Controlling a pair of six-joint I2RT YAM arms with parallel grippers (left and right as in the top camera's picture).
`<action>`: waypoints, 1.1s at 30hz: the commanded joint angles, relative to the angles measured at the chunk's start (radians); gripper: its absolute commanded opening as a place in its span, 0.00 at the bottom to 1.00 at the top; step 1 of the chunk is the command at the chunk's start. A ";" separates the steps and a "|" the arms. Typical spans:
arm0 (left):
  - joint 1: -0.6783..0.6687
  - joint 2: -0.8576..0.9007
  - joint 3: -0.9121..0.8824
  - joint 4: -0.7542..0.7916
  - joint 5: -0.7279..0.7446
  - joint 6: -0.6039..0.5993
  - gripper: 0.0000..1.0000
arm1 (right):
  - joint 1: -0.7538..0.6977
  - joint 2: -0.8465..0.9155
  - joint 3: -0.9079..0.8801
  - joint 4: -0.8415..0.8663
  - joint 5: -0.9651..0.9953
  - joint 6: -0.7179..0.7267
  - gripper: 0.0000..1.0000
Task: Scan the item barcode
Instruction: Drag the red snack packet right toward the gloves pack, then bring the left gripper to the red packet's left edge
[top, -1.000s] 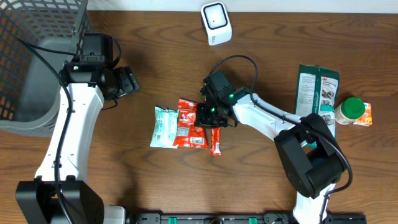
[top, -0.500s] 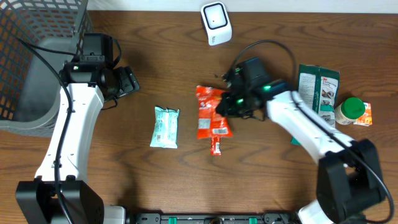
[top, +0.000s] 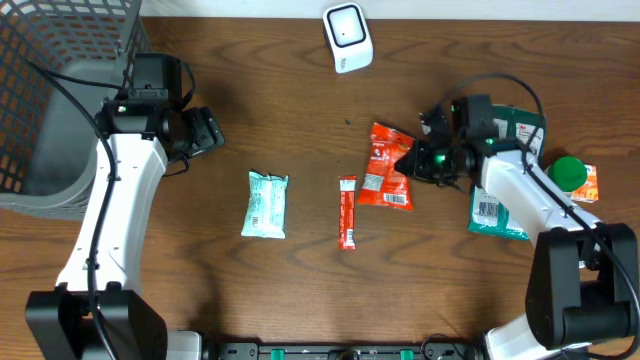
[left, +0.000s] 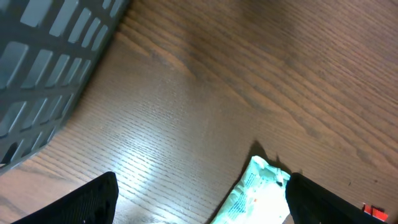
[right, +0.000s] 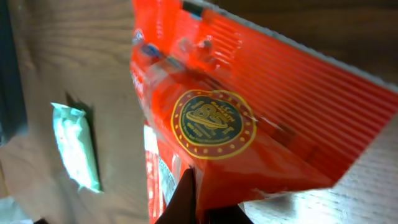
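Observation:
My right gripper (top: 422, 160) is shut on the right edge of an orange-red snack packet (top: 384, 168), which hangs above the table to the right of centre. In the right wrist view the packet (right: 249, 106) fills the frame, with a gold round emblem facing the camera and my dark fingers (right: 186, 199) pinching its lower edge. The white scanner (top: 347, 37) stands at the back centre, well apart from the packet. Beside the basket, my left gripper (top: 205, 130) is open and holds nothing; its two fingertips (left: 93, 199) frame wood and part of a mint-green packet.
A mint-green packet (top: 266, 204) and a thin red stick pack (top: 346, 211) lie mid-table. A green bag (top: 508, 160) and a green-capped bottle (top: 567, 175) sit at the right under my right arm. A grey mesh basket (top: 60, 90) fills the left rear corner.
My right gripper has carried the orange-red packet up and to the right, away from the mint packet and the red stick pack. The left arm has not moved.

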 joint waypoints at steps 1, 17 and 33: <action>0.002 -0.006 0.005 0.001 -0.009 0.006 0.87 | 0.003 -0.010 -0.077 0.081 -0.047 0.034 0.02; 0.002 -0.006 0.005 0.001 -0.009 0.006 0.87 | 0.001 -0.010 -0.138 0.117 0.073 0.035 0.64; -0.134 0.010 -0.040 0.114 0.474 0.156 0.42 | -0.002 -0.010 -0.138 0.057 -0.068 0.023 0.79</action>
